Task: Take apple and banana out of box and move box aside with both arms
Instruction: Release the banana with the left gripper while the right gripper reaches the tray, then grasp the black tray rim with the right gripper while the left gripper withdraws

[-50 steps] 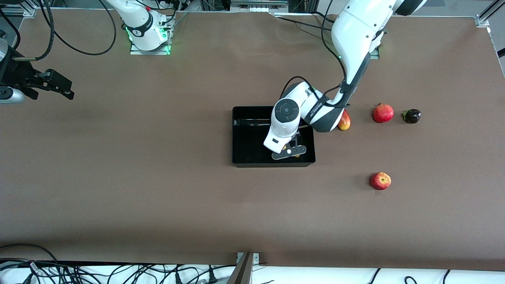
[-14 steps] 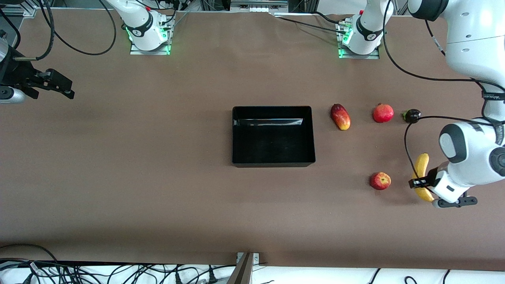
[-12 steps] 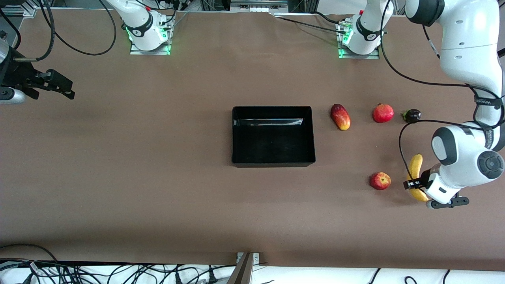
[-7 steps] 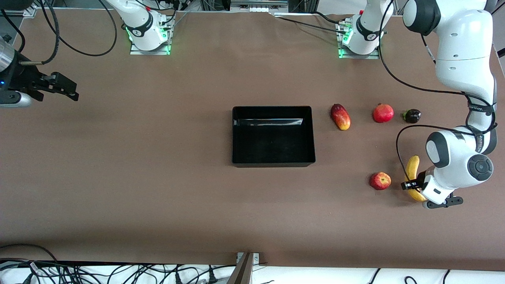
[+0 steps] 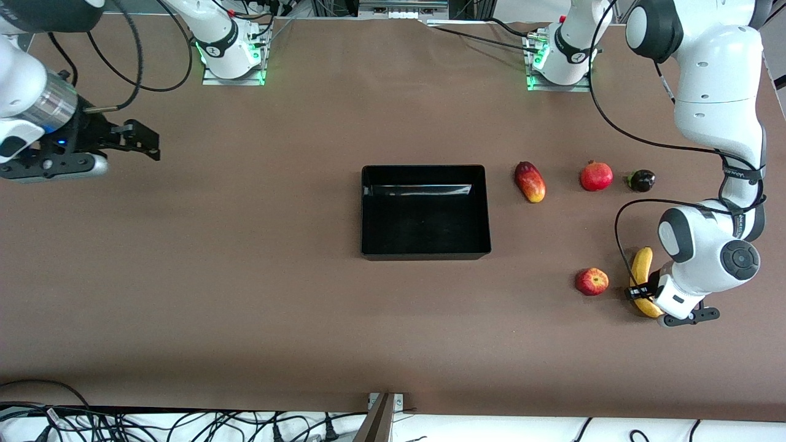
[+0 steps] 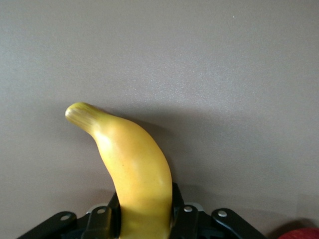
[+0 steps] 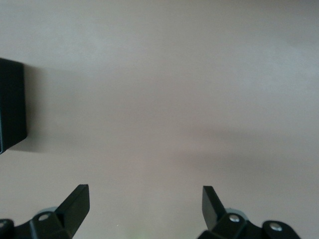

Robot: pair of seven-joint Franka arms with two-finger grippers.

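The yellow banana point(image 5: 642, 270) is held in my left gripper point(image 5: 638, 290), which is shut on it low over the table, beside the red apple with yellowish streaks point(image 5: 592, 281). In the left wrist view the banana point(image 6: 132, 169) sticks out between the fingers of the left gripper point(image 6: 144, 219), and a sliver of the apple point(image 6: 299, 234) shows at the edge. The black box point(image 5: 368, 212) stands empty mid-table. My right gripper point(image 5: 149, 145) is open and empty over the right arm's end of the table. In its wrist view the right gripper point(image 7: 144, 199) shows a corner of the box point(image 7: 11, 104).
An oblong red-yellow fruit point(image 5: 530, 182), a round red fruit with a crown point(image 5: 596, 176) and a small dark purple fruit point(image 5: 642, 180) lie in a row, farther from the front camera than the apple. Cables lie along the table's near edge.
The left gripper carried the banana from over the box to the left arm's end of the table, then edged toward the apple. The right gripper has moved toward the box.
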